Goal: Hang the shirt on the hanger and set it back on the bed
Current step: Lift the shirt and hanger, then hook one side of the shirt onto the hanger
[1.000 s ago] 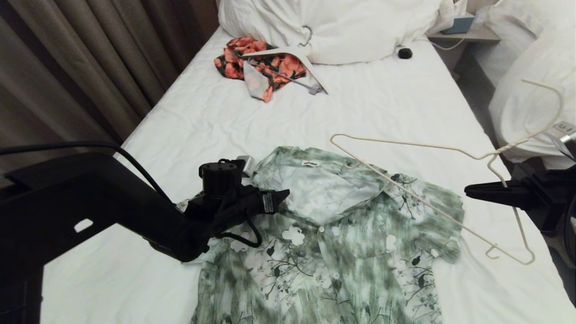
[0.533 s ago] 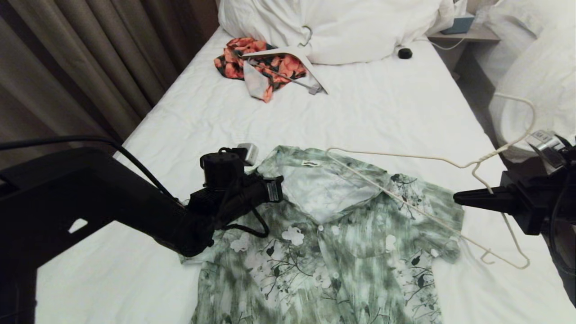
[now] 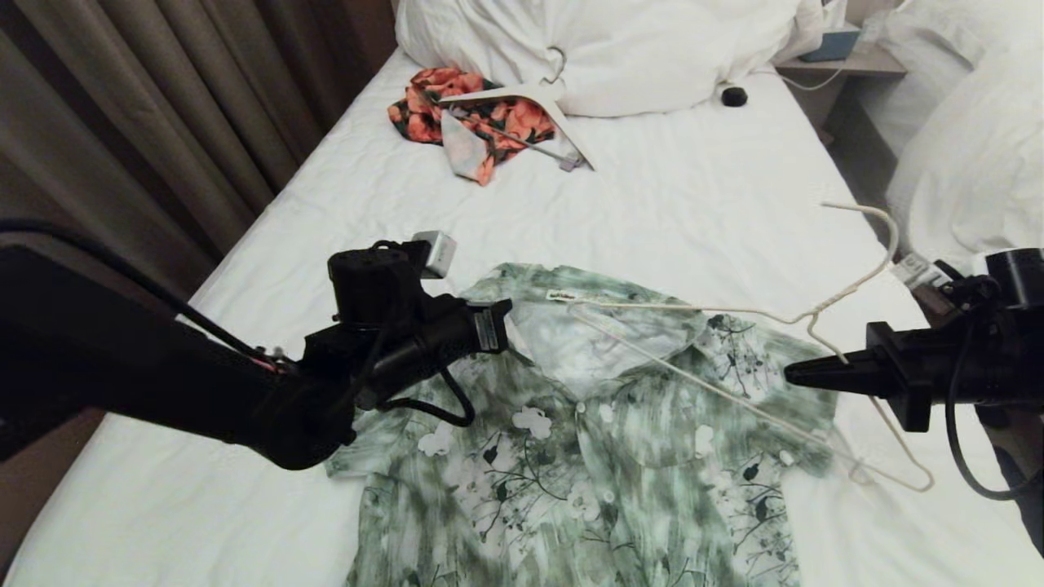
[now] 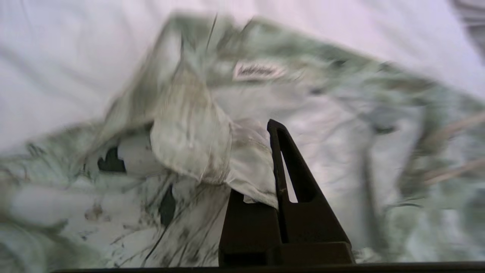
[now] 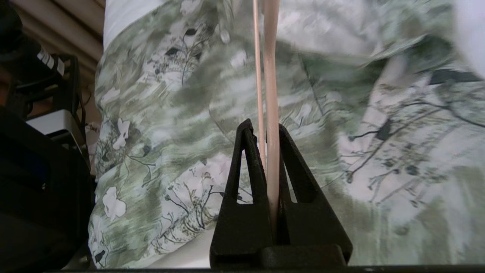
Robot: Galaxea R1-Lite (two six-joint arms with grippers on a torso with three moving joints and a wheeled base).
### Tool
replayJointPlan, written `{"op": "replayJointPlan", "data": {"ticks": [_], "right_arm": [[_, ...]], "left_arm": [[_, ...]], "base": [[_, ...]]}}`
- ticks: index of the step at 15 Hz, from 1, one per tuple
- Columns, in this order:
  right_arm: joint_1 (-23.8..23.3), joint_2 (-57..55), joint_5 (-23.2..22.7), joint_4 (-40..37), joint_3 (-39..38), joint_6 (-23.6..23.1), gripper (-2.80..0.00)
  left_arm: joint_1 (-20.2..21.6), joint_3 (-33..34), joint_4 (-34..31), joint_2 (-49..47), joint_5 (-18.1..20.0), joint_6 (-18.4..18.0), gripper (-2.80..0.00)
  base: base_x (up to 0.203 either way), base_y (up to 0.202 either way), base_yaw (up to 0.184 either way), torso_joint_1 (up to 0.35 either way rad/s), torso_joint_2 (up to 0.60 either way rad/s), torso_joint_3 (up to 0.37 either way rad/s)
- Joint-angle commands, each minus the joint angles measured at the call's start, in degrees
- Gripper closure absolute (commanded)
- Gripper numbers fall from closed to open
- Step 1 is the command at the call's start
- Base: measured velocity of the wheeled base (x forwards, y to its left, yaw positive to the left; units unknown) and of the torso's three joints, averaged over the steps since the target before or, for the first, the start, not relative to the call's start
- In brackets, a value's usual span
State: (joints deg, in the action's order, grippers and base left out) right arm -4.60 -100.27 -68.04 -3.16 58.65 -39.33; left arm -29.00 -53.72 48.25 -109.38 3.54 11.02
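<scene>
Shirt [image 3: 587,432] lies flat, front up, on the bed [image 3: 693,204], collar toward the pillow [image 3: 620,49]. My left pincer [image 3: 502,322] is clamped on the collar edge. My right pincer [image 3: 795,375] grips the hanger [image 3: 718,310] near its neck, its far arm touching down over the collar.

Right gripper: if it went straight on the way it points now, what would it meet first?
Probably the shirt: the right gripper, shut on the hanger, points across its near sleeve. Its height above the cloth is unclear.
</scene>
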Motion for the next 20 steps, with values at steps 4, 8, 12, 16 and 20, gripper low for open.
{"op": "replayJointPlan", "data": {"ticks": [4, 8, 12, 16, 20], "right_arm": [[6.0, -3.6, 3.2, 2.2, 2.7, 0.9, 0.0], [10.8, -6.9, 5.7, 2.7, 8.3, 2.8, 0.0], [15.9, -8.3, 7.6, 2.6, 13.9, 6.3, 0.0], [19.9, -5.6, 8.7, 1.6, 14.6, 8.4, 0.0], [23.3, -4.3, 9.7, 0.1, 15.0, 9.6, 0.0]], "left_arm": [[-5.2, 0.1, -5.9, 11.1, -1.2, -0.1, 0.0], [-8.6, 0.9, -6.1, 12.6, -2.5, -0.1, 0.0], [-12.3, -0.3, -6.3, 12.6, -3.1, -0.3, 0.0], [-14.0, -5.0, -11.2, 12.7, -4.2, -1.3, 0.0], [-17.7, -8.0, -17.0, 15.9, -5.7, -2.0, 0.0]], "base": [[0.0, 0.0, 0.0, 0.0, 0.0, 0.0], [0.0, 0.0, 0.0, 0.0, 0.0, 0.0], [0.0, 0.0, 0.0, 0.0, 0.0, 0.0], [0.0, 0.0, 0.0, 0.0, 0.0, 0.0], [0.0, 0.0, 0.0, 0.0, 0.0, 0.0]]}}
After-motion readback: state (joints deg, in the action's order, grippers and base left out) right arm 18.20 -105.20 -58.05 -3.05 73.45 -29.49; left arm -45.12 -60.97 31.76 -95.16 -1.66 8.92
